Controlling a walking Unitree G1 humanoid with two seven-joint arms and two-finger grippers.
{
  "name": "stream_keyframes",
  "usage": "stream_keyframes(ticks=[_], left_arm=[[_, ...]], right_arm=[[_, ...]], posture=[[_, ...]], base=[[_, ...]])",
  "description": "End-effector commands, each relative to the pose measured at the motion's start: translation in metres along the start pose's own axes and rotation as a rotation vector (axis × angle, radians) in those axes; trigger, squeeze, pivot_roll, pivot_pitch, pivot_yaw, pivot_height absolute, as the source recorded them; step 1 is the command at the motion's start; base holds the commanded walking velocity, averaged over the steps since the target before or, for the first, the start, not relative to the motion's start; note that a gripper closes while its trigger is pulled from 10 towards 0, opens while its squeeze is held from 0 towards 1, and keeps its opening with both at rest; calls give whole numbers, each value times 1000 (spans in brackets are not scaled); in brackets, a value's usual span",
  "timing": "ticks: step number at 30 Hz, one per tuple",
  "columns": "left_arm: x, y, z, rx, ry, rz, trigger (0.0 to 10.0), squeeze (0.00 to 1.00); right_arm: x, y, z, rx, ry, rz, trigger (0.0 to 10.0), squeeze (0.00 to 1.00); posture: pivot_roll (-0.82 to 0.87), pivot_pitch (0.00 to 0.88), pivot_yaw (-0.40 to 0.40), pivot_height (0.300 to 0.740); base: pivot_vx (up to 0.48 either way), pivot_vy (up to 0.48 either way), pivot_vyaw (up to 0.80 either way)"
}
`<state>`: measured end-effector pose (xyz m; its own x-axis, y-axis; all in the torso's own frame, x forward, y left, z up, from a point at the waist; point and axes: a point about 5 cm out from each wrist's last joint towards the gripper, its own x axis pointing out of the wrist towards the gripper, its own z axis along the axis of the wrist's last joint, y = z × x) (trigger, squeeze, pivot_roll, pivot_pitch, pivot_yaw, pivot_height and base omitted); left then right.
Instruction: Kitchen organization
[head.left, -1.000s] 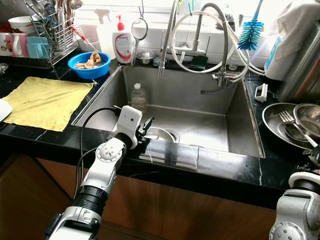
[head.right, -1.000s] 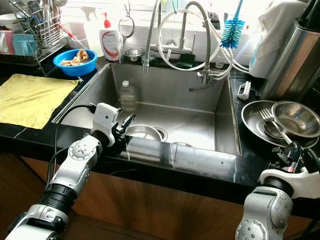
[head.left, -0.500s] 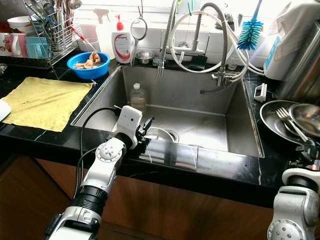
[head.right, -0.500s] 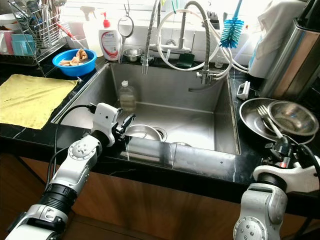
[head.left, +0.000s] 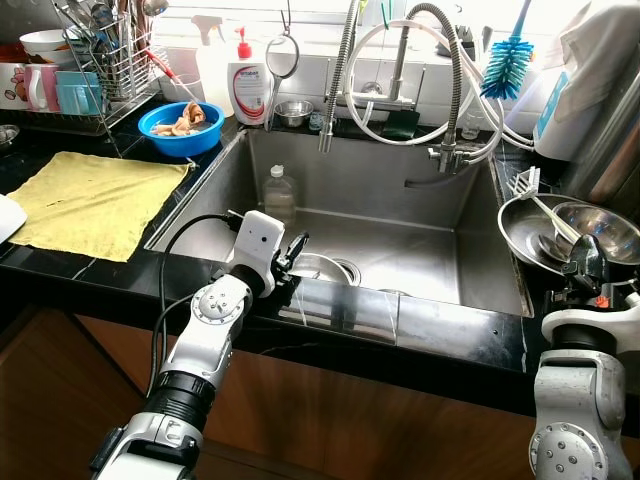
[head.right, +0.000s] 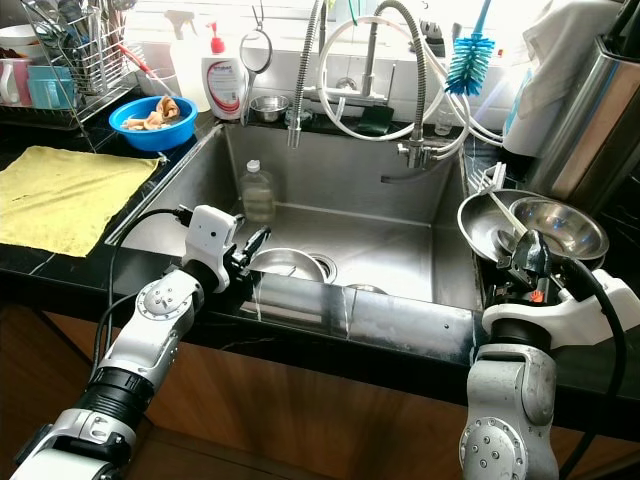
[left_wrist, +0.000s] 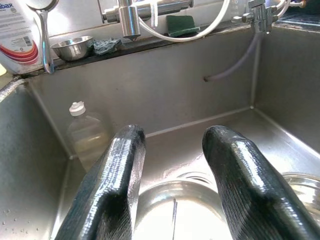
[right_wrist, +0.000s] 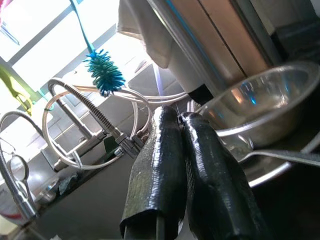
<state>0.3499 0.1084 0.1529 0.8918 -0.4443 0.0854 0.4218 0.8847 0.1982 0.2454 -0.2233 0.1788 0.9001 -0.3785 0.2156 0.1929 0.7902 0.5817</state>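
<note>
Jaws of the right gripper (head.right: 527, 250) were clenched on the handle of a fork, over a steel plate (head.right: 482, 222) at the sink's right edge; the right wrist view showed the two black fingers (right_wrist: 165, 165) pressed together. On the plate sat a steel bowl (head.right: 558, 228), and the fork (head.right: 497, 203) was held over it with its tines toward the sink's right wall. Over at the sink's (head.left: 400, 200) front edge, the left gripper (head.left: 291, 258) hovered with its jaws spread apart and nothing between them, just above a second steel bowl (head.left: 318, 267) that rested on the sink floor beside the drain. A clear plastic bottle (head.left: 277, 192) stood against the sink's back-left corner. Behind the sink, a spring-neck faucet (head.left: 440, 60) arched over the basin, a blue-green bottle brush (head.left: 508, 65) hung near the back-right corner, and a soap dispenser (head.left: 246, 84) stood at the back-left corner. A blue bowl (head.left: 181, 123) holding scraps sat on the tabletop left of the sink, near a yellow cloth (head.left: 90, 200) spread flat, with a dish rack (head.left: 90, 70) at the far left corner.
</note>
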Motion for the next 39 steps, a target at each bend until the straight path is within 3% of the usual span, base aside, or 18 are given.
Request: stream_keyframes(ticks=[1,3,6,11,15,18,20,23,29,30,37,39], left_arm=[[2,1,4,19,-12,-3,10000,0],[2,2,5,20,-12,0,10000,0],[3,3,5,10,-12,12,10000,0],[4,10,11,-56,-41,57,10000,0],[7,17,27,-145,-96,62,10000,0],[9,27,37,-228,-143,104,10000,0],[12,33,45,-318,-167,122,10000,0],[15,34,53,-404,-193,109,10000,0],[16,27,58,-516,-208,57,10000,16],[16,26,58,-543,-215,45,10000,1000],[14,28,55,-657,-215,69,10000,1000],[15,27,55,-657,-209,68,10000,1000]], right_arm=[[-1,11,4,-8,-4,67,10000,0],[0,15,4,-5,4,104,10000,0],[-3,31,-1,-51,76,278,10000,0],[-12,40,-8,-36,135,391,10000,0],[-29,47,-24,-32,249,543,10000,0],[-34,48,-26,9,266,572,10000,0],[-37,47,-25,90,256,582,10000,0],[-42,50,-21,154,251,631,10000,0],[-46,48,-21,181,256,663,10000,0],[-46,47,-21,188,253,664,10000,0],[-49,41,-23,222,265,647,10000,0],[-49,40,-25,218,274,645,10000,0]], posture=[[54,0,7,740],[53,0,7,740],[51,0,9,740],[51,0,4,740],[58,0,0,740],[58,0,1,740],[61,0,-2,740],[57,0,-3,740],[54,0,-7,740],[54,0,-8,740],[54,0,-15,740],[54,0,-16,740]], base=[[0,0,0],[0,0,0],[0,0,0],[0,0,0],[0,0,0],[0,0,0],[0,0,0],[0,0,0],[0,0,0],[0,0,0],[0,0,0],[0,0,0]])
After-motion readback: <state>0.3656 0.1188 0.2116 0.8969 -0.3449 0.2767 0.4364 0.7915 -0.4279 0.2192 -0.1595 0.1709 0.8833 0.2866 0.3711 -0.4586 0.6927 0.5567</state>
